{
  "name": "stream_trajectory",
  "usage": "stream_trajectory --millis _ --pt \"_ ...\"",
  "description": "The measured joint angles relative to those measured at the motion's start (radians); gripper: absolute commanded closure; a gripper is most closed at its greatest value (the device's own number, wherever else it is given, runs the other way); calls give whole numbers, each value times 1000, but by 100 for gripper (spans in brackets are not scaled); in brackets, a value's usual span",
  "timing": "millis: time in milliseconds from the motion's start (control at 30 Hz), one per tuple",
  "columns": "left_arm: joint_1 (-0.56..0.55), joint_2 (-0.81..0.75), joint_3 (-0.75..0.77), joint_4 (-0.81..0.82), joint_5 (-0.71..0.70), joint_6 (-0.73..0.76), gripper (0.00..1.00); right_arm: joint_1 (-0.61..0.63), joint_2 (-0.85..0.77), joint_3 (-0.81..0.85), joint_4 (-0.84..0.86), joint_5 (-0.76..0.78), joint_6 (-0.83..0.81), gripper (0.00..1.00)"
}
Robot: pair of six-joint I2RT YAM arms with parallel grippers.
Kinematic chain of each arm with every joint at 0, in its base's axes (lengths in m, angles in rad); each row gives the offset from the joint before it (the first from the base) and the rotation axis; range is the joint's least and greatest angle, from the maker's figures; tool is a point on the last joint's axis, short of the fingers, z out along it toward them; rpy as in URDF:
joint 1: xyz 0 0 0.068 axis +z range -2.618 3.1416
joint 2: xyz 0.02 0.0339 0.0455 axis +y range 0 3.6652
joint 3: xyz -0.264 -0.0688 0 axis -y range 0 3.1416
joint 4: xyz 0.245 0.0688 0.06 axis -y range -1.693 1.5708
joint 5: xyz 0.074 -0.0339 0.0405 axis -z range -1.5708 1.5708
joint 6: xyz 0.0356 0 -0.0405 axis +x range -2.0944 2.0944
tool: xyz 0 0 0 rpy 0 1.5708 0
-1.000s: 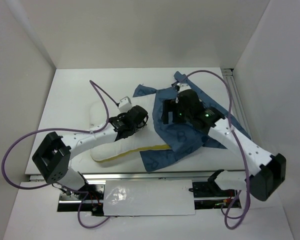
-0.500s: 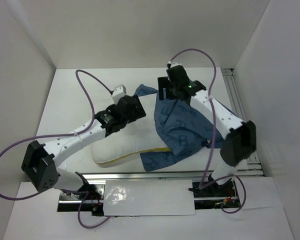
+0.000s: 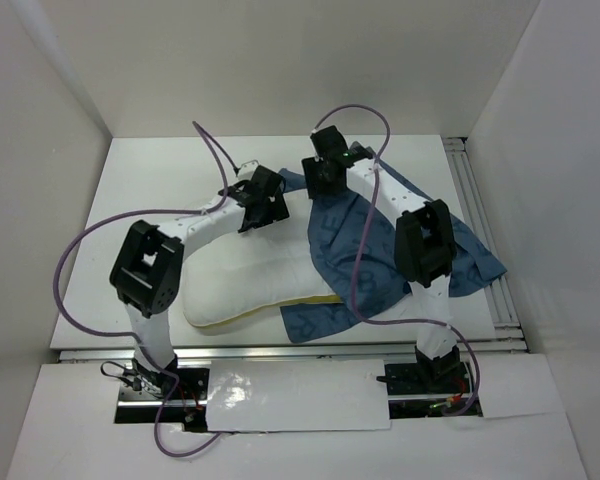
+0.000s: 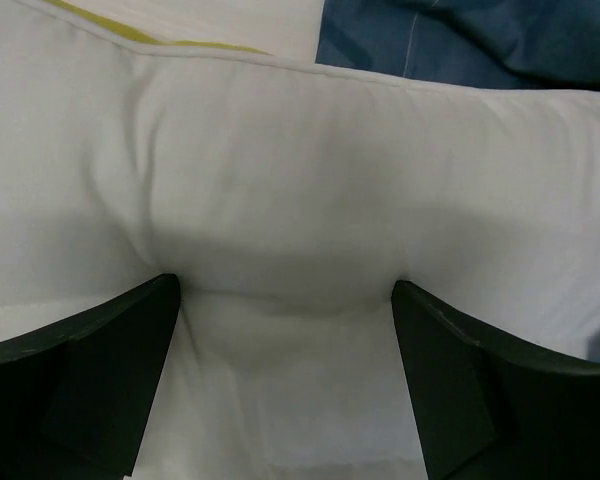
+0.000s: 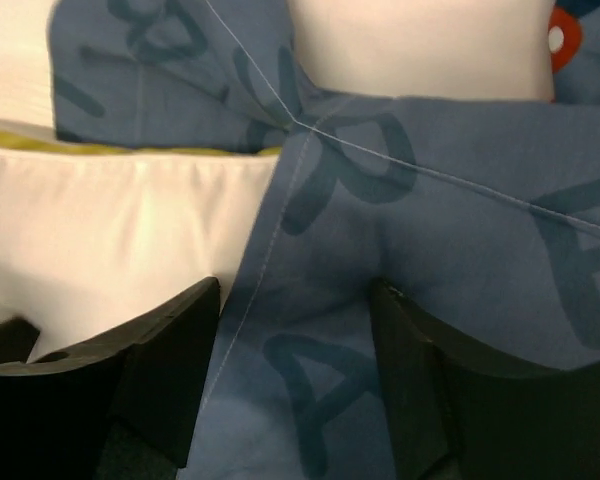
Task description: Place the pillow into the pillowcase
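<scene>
Pillow (image 3: 245,285) is lying across the near middle of the white table (image 3: 130,200), with its yellow trim (image 3: 280,303) running along the near edge. The pillowcase (image 3: 365,250) is lying spread over the table's right half and overlapping the right end of the pillow; I cannot tell whether that end is inside the case or only under it. The left gripper (image 4: 283,290) is pressing down on the far edge of the pillow, jaws spread wide apart, white fabric bulging between the fingers (image 4: 110,380) and nothing pinched. The right gripper (image 5: 295,288) is sitting on the far left part of the pillowcase just beside the pillow, jaws also apart, printed blue cloth lying loose between them. Both wrists are sitting close together at the far side.
</scene>
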State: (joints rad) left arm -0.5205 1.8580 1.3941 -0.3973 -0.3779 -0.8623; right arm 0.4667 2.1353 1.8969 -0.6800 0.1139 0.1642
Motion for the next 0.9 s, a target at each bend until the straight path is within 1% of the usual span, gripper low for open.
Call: stream_trajectory --millis 33,67,100,133,200,233,267,433,567,733,900 --pt "-7 27 16 -9 -5 2 0 -4 0 -7 -2 -3 0 43" --pt "-13 50 37 -19 -10 5 1 -9 0 -9 -5 -5 -1 54" --pt "-17 63 53 -24 -12 9 21 -16 0 -10 -5 -6 -3 74" --pt "-19 77 69 -29 -12 11 37 -23 0 -13 -5 -5 0 81" --pt "-21 93 86 -27 -6 14 77 -39 0 -16 -6 2 8 94" --pt "-21 98 92 -23 -1 15 94 -47 0 -18 -6 3 12 100" --pt "-21 103 97 -20 7 15 100 -50 0 -19 -6 3 14 100" --pt "-28 107 90 23 14 48 100 -55 -1 -18 -5 -16 5 100" --pt "-46 59 16 103 -17 92 100 -38 -5 -12 -1 -62 -19 100" --pt "-80 -85 -133 190 -37 134 100 -2 -40 -12 10 -163 -45 100" --pt "-116 -303 -300 289 -37 203 100 31 -111 -19 21 -236 -57 100"
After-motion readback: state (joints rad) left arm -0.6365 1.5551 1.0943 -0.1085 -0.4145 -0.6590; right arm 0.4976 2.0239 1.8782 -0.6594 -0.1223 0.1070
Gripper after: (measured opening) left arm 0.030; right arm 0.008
